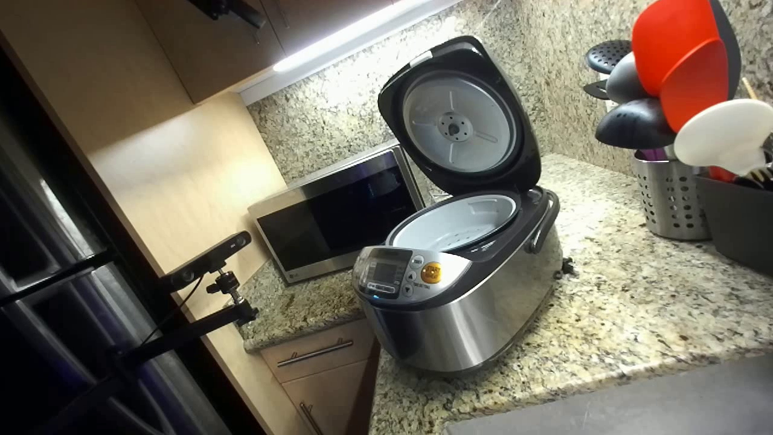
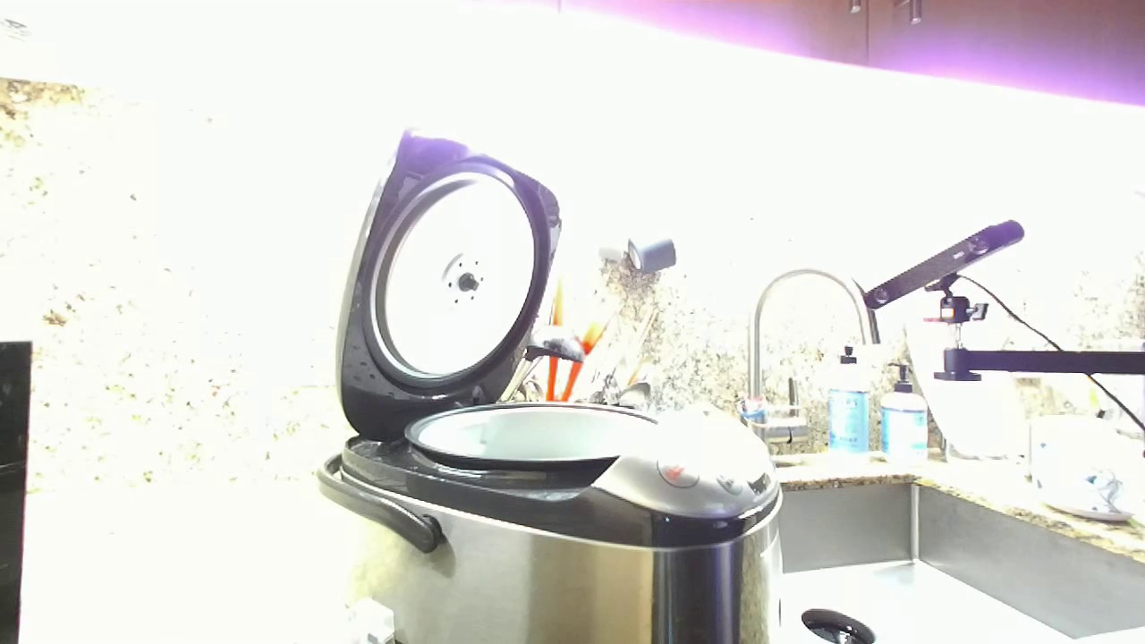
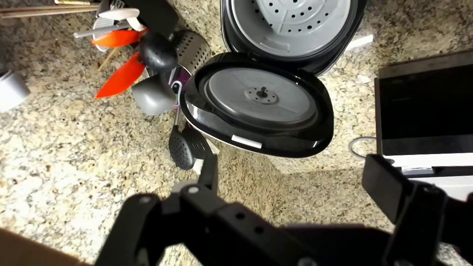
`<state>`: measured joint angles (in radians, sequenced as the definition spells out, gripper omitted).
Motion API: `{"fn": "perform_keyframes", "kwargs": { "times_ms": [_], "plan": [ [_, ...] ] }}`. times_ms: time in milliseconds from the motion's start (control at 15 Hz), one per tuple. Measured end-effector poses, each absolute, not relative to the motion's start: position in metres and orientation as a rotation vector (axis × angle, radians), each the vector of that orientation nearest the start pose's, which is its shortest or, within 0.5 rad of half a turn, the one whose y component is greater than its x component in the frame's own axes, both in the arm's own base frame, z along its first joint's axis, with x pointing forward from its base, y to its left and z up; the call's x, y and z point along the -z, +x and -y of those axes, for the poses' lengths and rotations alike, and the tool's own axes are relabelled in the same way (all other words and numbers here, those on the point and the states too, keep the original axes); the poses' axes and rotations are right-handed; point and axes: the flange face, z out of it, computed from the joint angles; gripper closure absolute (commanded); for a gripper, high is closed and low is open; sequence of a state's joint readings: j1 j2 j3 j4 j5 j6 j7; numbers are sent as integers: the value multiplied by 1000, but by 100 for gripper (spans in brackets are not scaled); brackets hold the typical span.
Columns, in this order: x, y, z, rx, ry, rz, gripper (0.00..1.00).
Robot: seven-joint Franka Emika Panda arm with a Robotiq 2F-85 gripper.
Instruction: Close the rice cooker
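Rice cooker (image 1: 465,284): is resting on counter (image 1: 664,314), lid (image 1: 459,121) raised | End effector (image 3: 290,175): is being held wide, empty | Steady push behind lid's free edge, until latched, is being advised

Rice cooker (image 2: 555,581), bottom centre of the frame, lid (image 2: 429,268) raised and tilted, its round pale inner face showing. The open pot (image 2: 528,436) lies at the cooker's top, the button panel (image 2: 707,470) at its right end, the handle (image 2: 380,512) at its left. Right of the lid, orange utensils (image 2: 552,380) show beyond the pot. Lower right: a sink (image 2: 845,528), with a curved faucet (image 2: 756,349) and two pump bottles (image 2: 848,416) beyond it. Right edge: a camera (image 2: 945,264) on a black bar (image 2: 1055,361). Glare whitens much of the speckled wall (image 2: 702,322).
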<state>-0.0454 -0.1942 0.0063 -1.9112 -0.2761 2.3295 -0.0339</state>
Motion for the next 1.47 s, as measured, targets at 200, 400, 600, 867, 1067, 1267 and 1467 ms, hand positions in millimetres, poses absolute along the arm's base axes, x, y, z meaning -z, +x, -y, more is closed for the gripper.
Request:
{"fn": "perform_keyframes", "kwargs": {
  "times_ms": [200, 400, 600, 867, 1067, 1267, 1467],
  "plan": [
    [-648, 580, 29, 1027, -3273, 214, 0],
    [-645, 603, 31, 1012, -3286, 213, 0],
    [-643, 604, 31, 1005, -3287, 215, 0],
    [-643, 604, 31, 1007, -3287, 215, 0],
    [-637, 607, 32, 997, -3317, 231, 0],
    [-626, 618, 30, 1042, -3389, 252, 0],
    [-614, 637, 25, 1142, -3407, 297, 0]
  ]
}}
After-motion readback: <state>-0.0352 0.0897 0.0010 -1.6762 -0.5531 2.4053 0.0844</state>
